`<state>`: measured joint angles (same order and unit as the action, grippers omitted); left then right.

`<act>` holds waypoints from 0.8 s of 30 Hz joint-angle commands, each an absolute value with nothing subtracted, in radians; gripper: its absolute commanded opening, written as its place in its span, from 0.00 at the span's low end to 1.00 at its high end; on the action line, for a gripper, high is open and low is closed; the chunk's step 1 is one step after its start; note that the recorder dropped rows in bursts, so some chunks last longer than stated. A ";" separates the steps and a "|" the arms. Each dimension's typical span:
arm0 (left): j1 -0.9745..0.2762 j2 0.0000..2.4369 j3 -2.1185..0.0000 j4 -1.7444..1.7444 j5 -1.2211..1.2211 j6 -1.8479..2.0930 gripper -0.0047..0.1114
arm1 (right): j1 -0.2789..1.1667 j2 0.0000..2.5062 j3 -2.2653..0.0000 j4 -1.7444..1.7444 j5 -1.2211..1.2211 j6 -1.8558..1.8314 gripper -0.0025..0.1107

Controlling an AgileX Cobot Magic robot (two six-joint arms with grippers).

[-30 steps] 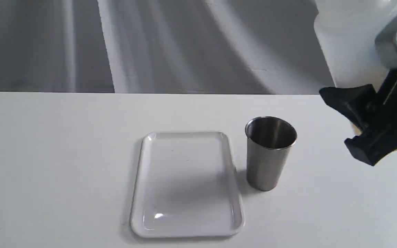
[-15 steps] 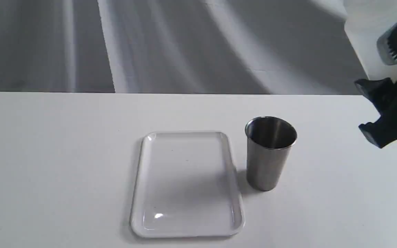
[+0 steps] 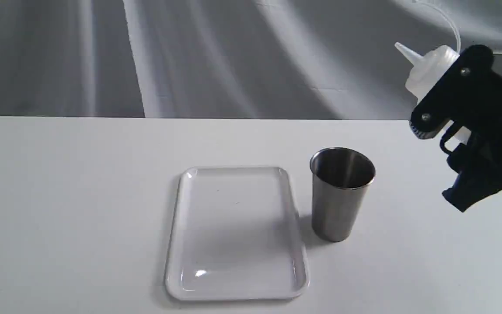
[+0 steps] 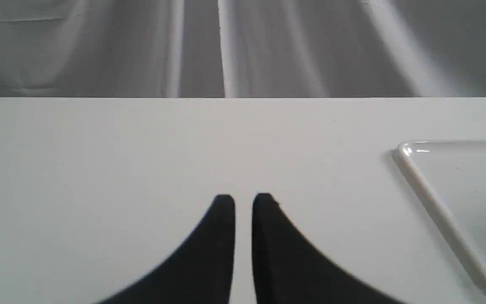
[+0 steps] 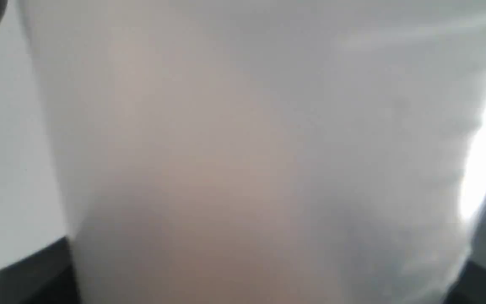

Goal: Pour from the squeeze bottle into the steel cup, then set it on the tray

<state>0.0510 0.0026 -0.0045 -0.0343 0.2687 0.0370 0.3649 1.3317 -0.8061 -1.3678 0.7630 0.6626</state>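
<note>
The squeeze bottle (image 3: 429,72) hangs in the air at the upper right of the exterior view. It is tilted, with its pointed nozzle aimed up and to the left. My right gripper (image 3: 456,102) is shut on its body and hides most of it. The nozzle is to the right of and above the steel cup (image 3: 341,196), which stands upright on the table. The white tray (image 3: 235,233) lies flat just left of the cup. The bottle (image 5: 243,160) fills the right wrist view as a blur with an amber tinge. My left gripper (image 4: 244,202) is shut and empty over bare table, left of the tray's corner (image 4: 437,202).
A white table (image 3: 68,196) carries the tray and cup. Its far edge meets a grey draped backdrop (image 3: 190,56). The left arm does not show in the exterior view.
The right arm has carried the bottle from close to the camera at the top right, where it stood upright. The bottle is now tipped with its nozzle in view. The cup and tray have not moved.
</note>
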 commanded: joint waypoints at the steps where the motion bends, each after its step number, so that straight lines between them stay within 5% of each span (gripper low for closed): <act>1: 0.054 0.000 0.000 -0.034 0.259 0.036 0.11 | 0.335 1.379 -0.805 -1.458 0.771 0.763 0.02; 24: 0.054 0.000 0.000 -0.034 0.259 0.037 0.11 | 0.299 1.669 -0.951 -1.535 0.882 0.667 0.02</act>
<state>0.0510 0.0026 -0.0045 -0.0343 0.2687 0.0370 0.3053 1.6686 -0.9288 -1.5034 0.8338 0.6876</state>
